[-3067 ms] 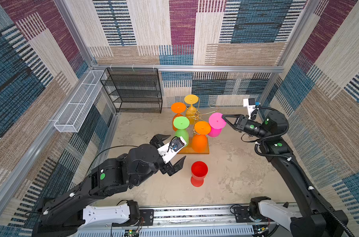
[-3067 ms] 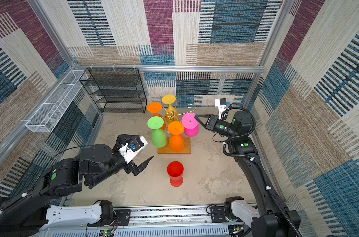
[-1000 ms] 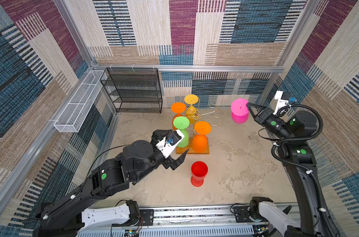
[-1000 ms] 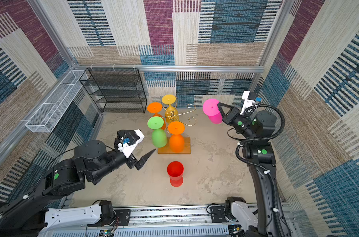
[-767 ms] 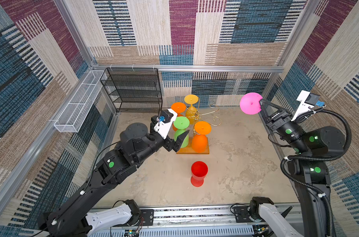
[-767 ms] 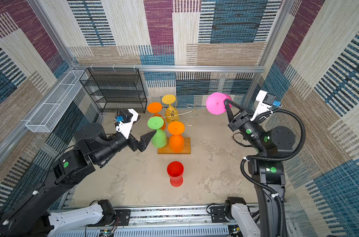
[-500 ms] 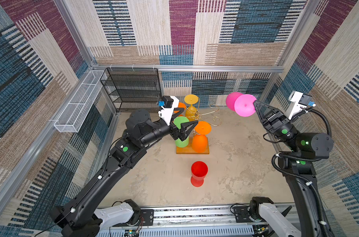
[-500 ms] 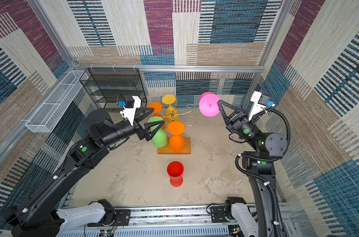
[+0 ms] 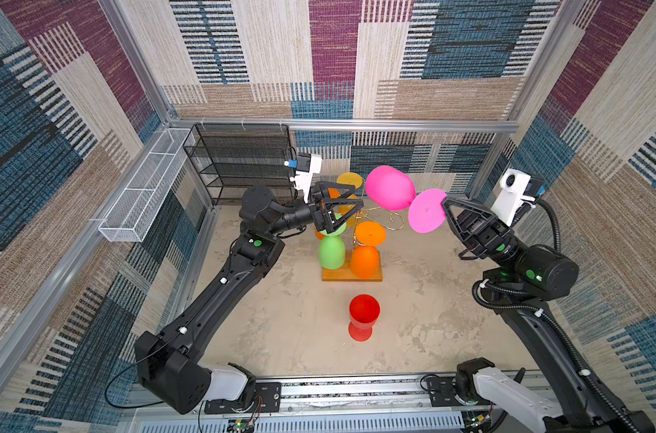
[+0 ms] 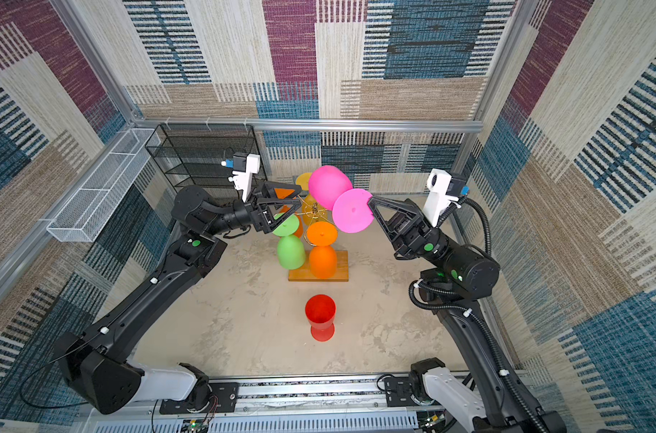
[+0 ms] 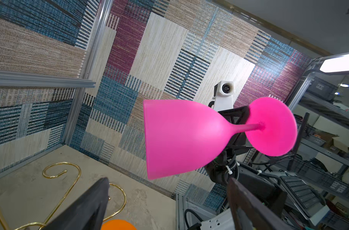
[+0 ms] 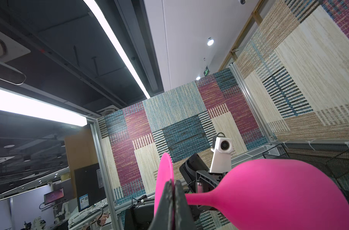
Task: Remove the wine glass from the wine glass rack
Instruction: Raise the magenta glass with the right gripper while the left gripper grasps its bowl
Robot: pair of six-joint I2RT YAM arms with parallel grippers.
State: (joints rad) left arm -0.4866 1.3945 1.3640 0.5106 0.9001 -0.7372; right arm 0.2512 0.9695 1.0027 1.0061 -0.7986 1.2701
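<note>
The pink wine glass [image 9: 390, 187] [image 10: 330, 187] hangs on its side in the air above the right of the wine glass rack [image 9: 371, 217] [image 10: 313, 215], clear of its gold scrolls. My right gripper [image 9: 445, 202] [image 10: 371, 202] [image 12: 174, 187] is shut on the rim of the glass's round foot [image 12: 163, 179]. My left gripper [image 9: 343, 212] [image 10: 287, 208] [image 11: 167, 199] stands open at the rack's top, pointing at the glass's bowl [image 11: 179, 137]. Nothing lies between its fingers. The bowl's mouth faces the left gripper.
Green [image 9: 332, 253], orange [image 9: 365, 258] and yellow [image 9: 350, 180] glasses hang upside down on the rack over its wooden base [image 9: 352, 275]. A red glass [image 9: 363, 311] stands upright on the floor in front. Black mesh shelf [image 9: 240, 161] and white mesh basket [image 9: 146, 187] line the back left.
The right arm has carried the pink glass up and back toward the middle, tipping it sideways. The left arm has risen to the rack's top, still open.
</note>
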